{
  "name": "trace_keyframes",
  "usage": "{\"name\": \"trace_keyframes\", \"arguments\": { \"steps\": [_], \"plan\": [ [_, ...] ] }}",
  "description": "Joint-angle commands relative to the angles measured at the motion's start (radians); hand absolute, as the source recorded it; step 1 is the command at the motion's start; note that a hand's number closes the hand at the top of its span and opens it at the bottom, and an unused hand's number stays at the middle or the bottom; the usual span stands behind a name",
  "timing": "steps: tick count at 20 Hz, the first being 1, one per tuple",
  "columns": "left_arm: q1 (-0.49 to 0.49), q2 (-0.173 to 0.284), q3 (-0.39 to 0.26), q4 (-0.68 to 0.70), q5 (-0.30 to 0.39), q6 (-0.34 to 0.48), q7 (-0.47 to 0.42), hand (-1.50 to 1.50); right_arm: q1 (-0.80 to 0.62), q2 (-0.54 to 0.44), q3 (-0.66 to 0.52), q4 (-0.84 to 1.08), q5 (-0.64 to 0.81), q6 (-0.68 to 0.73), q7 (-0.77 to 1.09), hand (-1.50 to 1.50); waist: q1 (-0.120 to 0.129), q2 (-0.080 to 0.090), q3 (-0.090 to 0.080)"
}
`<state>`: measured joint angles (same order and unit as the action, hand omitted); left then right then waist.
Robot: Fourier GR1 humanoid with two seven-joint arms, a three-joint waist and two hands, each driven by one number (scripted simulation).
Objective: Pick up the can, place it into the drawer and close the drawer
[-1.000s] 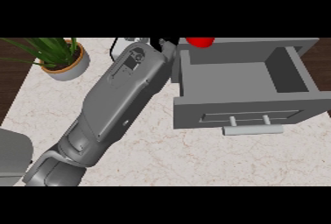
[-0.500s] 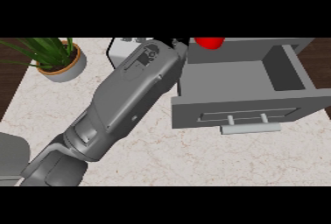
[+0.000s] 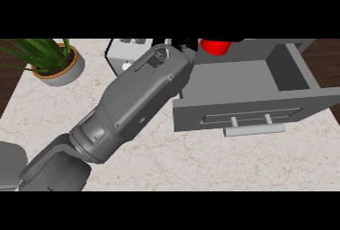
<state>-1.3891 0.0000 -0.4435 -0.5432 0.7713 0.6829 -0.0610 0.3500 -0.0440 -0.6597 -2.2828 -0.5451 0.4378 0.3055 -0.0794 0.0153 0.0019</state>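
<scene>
A pale marbled bench (image 3: 199, 166) filled most of the frame, with strips of dark wood showing beyond it at the upper left and upper right. A potted plant (image 3: 56, 63) stood on the bench in the upper left, and a white boxy appliance (image 3: 126, 54) sat just right of it at the top edge. A grey drawer (image 3: 252, 90) stood pulled open at the upper right, its handle (image 3: 254, 130) facing the lower edge. One grey forearm (image 3: 133, 108) ran from the lower left up to the top centre. Its robot hand (image 3: 186, 43) showed only as a dark sliver at the top, just left of the red can (image 3: 216, 46); whether the fingers curled round the can could not be told. The can sat at the top edge, over the drawer's far left corner
</scene>
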Motion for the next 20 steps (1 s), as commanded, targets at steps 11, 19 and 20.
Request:
{"name": "trace_keyframes", "arguments": {
  "steps": [11, 19, 20],
  "plan": [
    [-0.018, 0.0, -0.127, 0.095, 0.117, 0.072, -0.049, -1.5, -0.042, -0.003, 0.025, -0.015, 0.03, -0.029, 0.043, -1.5, -0.008, 0.007, 0.0],
    [0.003, 0.0, -0.159, 0.095, 0.188, 0.129, -0.108, -1.5, -0.009, 0.021, 0.031, -0.079, 0.006, -0.017, 0.052, -1.5, -0.036, 0.008, 0.0],
    [0.027, 0.0, -0.163, 0.079, 0.196, 0.101, -0.146, -1.5, -0.035, -0.013, 0.012, -0.032, -0.005, -0.003, 0.035, -1.5, -0.026, 0.008, 0.0]
  ]
}}
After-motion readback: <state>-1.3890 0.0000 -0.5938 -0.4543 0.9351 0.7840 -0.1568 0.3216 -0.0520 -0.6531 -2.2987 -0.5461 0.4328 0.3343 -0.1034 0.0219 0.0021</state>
